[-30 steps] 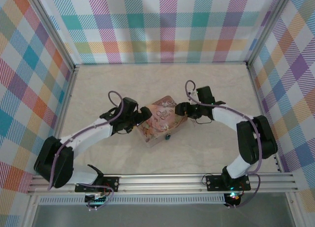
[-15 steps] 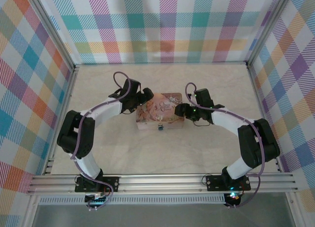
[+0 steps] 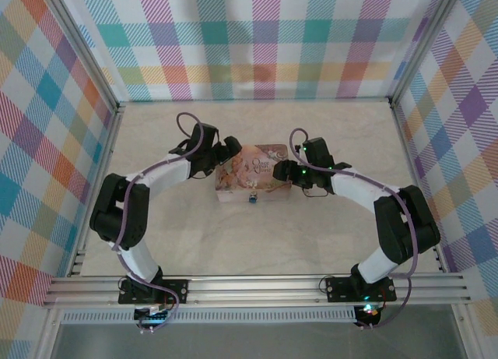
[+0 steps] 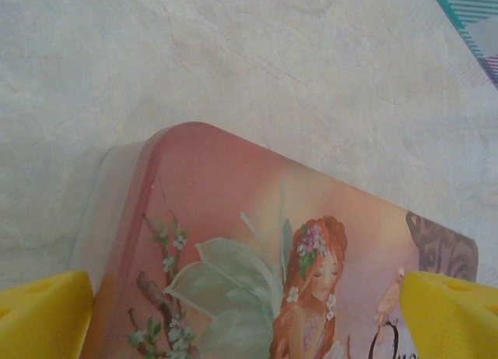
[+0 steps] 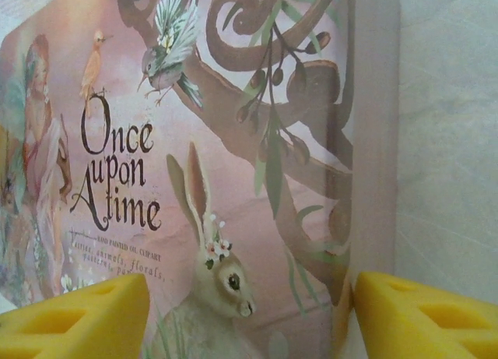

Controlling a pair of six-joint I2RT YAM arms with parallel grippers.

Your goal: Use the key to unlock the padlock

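The tiny blue padlock (image 3: pixel 254 198) hangs at the front side of a pink illustrated tin (image 3: pixel 254 177) in the middle of the table. My left gripper (image 3: pixel 230 153) is at the tin's back left corner. In the left wrist view its yellow fingertips (image 4: pixel 47 316) stand wide apart over the lid, so the left gripper (image 4: pixel 249 320) is open. At the tin's right end sits my right gripper (image 3: pixel 278 172). Its yellow pads (image 5: pixel 424 312) are spread, one over the lid and one at the tin's edge, and the right gripper (image 5: pixel 249 320) is open. The key is out of view.
Plaid walls (image 3: pixel 257 40) close off the table at the back and on both sides. An aluminium rail (image 3: pixel 257 285) with both arm bases runs along the near edge. Bare pale tabletop (image 3: pixel 257 242) lies between the tin and the rail.
The tin has turned from tilted to square with the table edge and sits a little farther back. The left arm swung to the tin's back left. The right jaws widened.
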